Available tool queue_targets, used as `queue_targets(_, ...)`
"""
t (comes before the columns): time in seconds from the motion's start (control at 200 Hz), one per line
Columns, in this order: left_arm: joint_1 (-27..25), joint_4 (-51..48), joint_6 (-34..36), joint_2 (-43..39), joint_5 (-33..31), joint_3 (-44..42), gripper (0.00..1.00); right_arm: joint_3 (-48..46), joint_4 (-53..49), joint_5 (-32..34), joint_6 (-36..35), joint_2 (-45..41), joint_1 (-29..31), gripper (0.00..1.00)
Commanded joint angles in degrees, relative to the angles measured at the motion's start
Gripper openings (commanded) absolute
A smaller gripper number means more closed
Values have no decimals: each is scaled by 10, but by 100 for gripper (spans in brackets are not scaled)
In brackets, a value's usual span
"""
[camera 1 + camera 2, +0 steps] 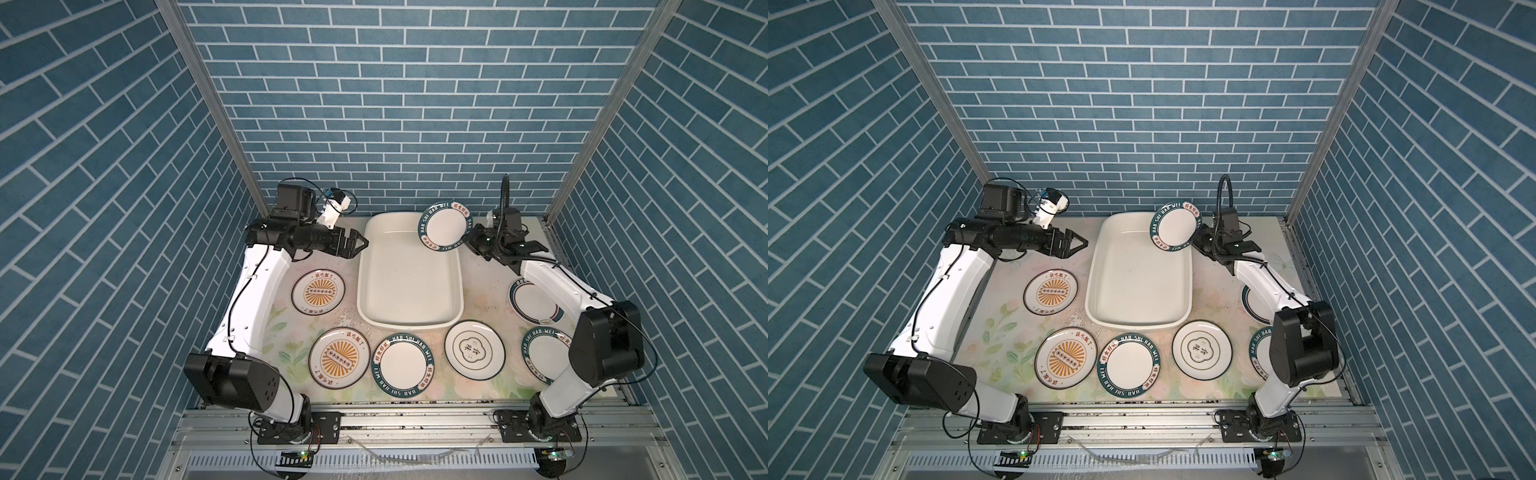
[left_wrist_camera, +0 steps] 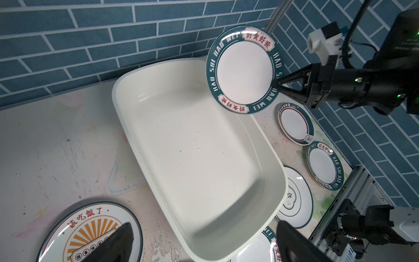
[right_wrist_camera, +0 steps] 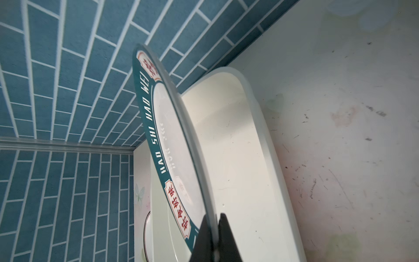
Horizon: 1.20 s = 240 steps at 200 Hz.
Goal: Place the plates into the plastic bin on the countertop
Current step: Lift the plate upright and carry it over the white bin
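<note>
Now | right jaws: clamped on plate [image 1: 444, 226] at its 4 o'clock rim | plate: tilted above bin [image 1: 409, 286], 1 o'clock corner | left jaws: spread wide, empty, at bin's 10 o'clock

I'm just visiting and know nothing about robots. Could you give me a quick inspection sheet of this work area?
Surface: countertop, floral print, scuffed.
Job's things: plastic bin, no plates inside; held plate tilted over its far corner; six plates flat on the countertop.
Clutter: nothing seen.
Grippers: right gripper shut on that plate's rim; left gripper open, empty, beside the bin.
Cables: black cables along both arms.
Surroundings: blue brick-pattern walls, aluminium rails.
</note>
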Motion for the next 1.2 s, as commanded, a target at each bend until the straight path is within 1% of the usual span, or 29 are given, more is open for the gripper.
queue_targets(0.0,1,-9,1,-12,1,15,99,41,55,10,27,43,22,0)
queue_targets(0.18,3,-12,2,-17,8,16,100,68,93,-1,60,110,52,0)
queue_targets(0.39,5,-14,5,-27,14,12,100,111,98,-6,69,173,79,0)
queue_targets(0.56,7,-12,6,-35,24,2,100,136,111,-16,92,217,94,0)
queue_targets(0.795,9,-4,3,-43,32,-13,99,151,117,-19,105,257,97,0)
queue_targets(1.195,12,-4,1,-47,39,-12,100,175,126,-29,126,311,97,0)
